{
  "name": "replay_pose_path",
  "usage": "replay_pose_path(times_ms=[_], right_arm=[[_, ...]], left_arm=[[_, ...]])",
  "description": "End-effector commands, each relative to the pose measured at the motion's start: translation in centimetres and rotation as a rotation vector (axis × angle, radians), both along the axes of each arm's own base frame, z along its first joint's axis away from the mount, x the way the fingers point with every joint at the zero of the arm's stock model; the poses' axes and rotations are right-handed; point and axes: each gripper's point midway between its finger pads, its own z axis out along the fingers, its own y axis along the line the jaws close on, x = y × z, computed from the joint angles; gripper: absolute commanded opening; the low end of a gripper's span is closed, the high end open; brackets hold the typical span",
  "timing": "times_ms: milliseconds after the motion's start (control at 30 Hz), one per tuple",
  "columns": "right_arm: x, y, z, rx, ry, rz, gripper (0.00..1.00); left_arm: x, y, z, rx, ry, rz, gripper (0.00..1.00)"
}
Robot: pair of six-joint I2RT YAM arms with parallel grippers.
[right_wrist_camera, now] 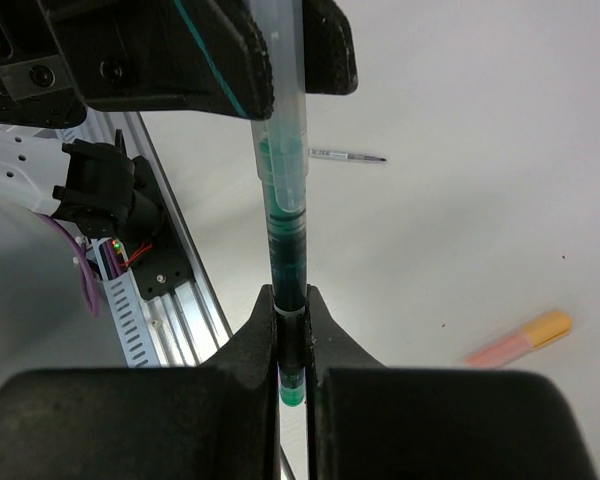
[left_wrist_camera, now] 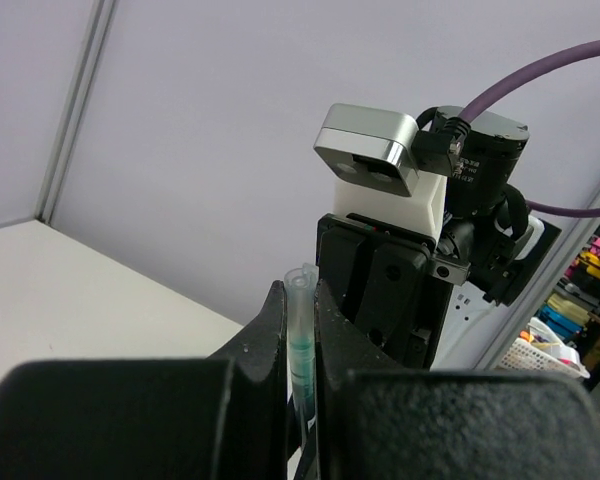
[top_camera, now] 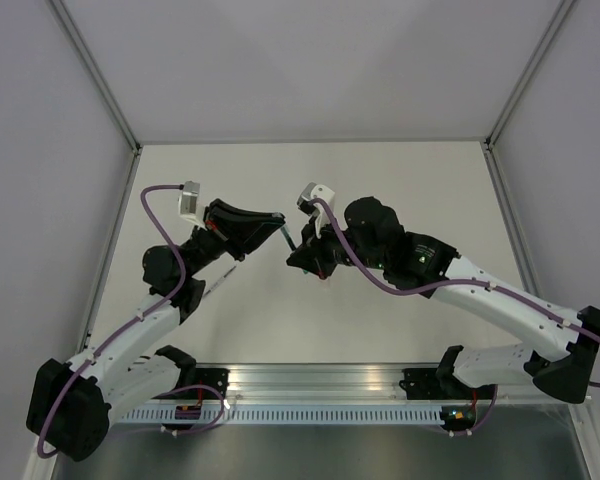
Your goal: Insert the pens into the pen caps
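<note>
A: Starting at the right fingers (right_wrist_camera: 250, 338): pressed together on the near end of the dark green pen (right_wrist_camera: 288, 255), no gap beyond the pen's own width. Held crosswise in the right gripper (right_wrist_camera: 292, 300), in the air over the table (top_camera: 380, 180).

B: Noted. At the far end, pinched crosswise by the left gripper (left_wrist_camera: 300, 296), closed on a translucent green-tinted tube (right_wrist_camera: 278, 120), taken here for the pen cap. Seems to overlap the pen's tip already; cannot tell how deep.

A: Mid-insertion, then, by the look of it. To do it well: push along the shared axis only, no sideways drift, no twist. Brace the cap side, feed slowly from the pen side. Watch for slip through the pads; probably slim and smooth, little to grip.

B: Stop on firm resistance. Avoid bending at the joint.

A: Outward now. Both wrists raised and angled inward, meeting mid-table; elbows folded back toward the near rail (top_camera: 320, 380).

B: Also on the table: orange-pink pen (right_wrist_camera: 520, 338) lying flat, blurred; thin pale pen (right_wrist_camera: 345, 155) farther off. Well apart from both grippers. Cannot tell whether capped.
</note>
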Motion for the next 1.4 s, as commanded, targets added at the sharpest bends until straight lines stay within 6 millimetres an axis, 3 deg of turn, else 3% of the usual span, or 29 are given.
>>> replay_pose_path(times_ms=[0,133,367,667,833,867,900,967,1100,1133,1167,1233,1267,1367], right_arm=[[4.3,-2.0,22.2,0.59,-0.387,-0.184,0.0],[4.2,-2.7,23.7,0.602,-0.412,-0.193,0.0],[4.2,-4.4,24.3,0.589,-0.448,-0.224,0.0],[4.8,-3.1,23.2,0.566,-0.421,-0.183,0.0],[3.8,-2.8,20.3,0.532,-0.382,-0.131,0.0],[4.0,-2.7,18.9,0.503,-0.37,-0.131,0.0],[3.7,-3.1,18.5,0.494,-0.369,-0.132,0.0],[3.3,-3.5,17.1,0.458,-0.358,-0.129,0.0],[2.0,-4.2,12.6,0.356,-0.281,-0.097,0.0],[1.7,-4.4,11.9,0.352,-0.271,-0.094,0.0],[1.5,-4.3,9.2,0.322,-0.233,-0.087,0.0],[0.4,-4.8,8.3,0.342,-0.205,-0.068,0.0],[0.0,-5.0,6.5,0.328,-0.179,-0.061,0.0],[-1.1,-4.8,4.5,0.327,-0.138,-0.018,0.0]], left_arm=[[-5.6,-2.5,-9.0,0.294,0.117,-0.354,0.02],[-5.5,-2.6,-9.4,0.296,0.124,-0.358,0.02],[-5.4,-2.5,-9.3,0.287,0.114,-0.346,0.02],[-5.3,-2.7,-8.7,0.264,0.111,-0.359,0.02],[-5.4,-2.8,-6.4,0.243,0.087,-0.378,0.04],[-5.4,-2.8,-6.0,0.238,0.091,-0.384,0.11],[-5.5,-2.8,-5.7,0.237,0.09,-0.387,0.3],[-5.7,-2.7,-4.6,0.233,0.066,-0.39,0.55],[-6.1,-2.2,-2.4,0.223,0.021,-0.351,0.71],[-6.2,-1.9,-1.0,0.206,-0.024,-0.312,0.73],[-5.9,-1.8,-1.0,0.218,0.011,-0.293,0.76],[-5.8,-1.4,0.4,0.206,-0.001,-0.247,0.92],[-5.9,-1.2,0.6,0.218,0.002,-0.232,0.96],[-5.6,-0.8,1.9,0.209,-0.008,-0.18,1.0]])
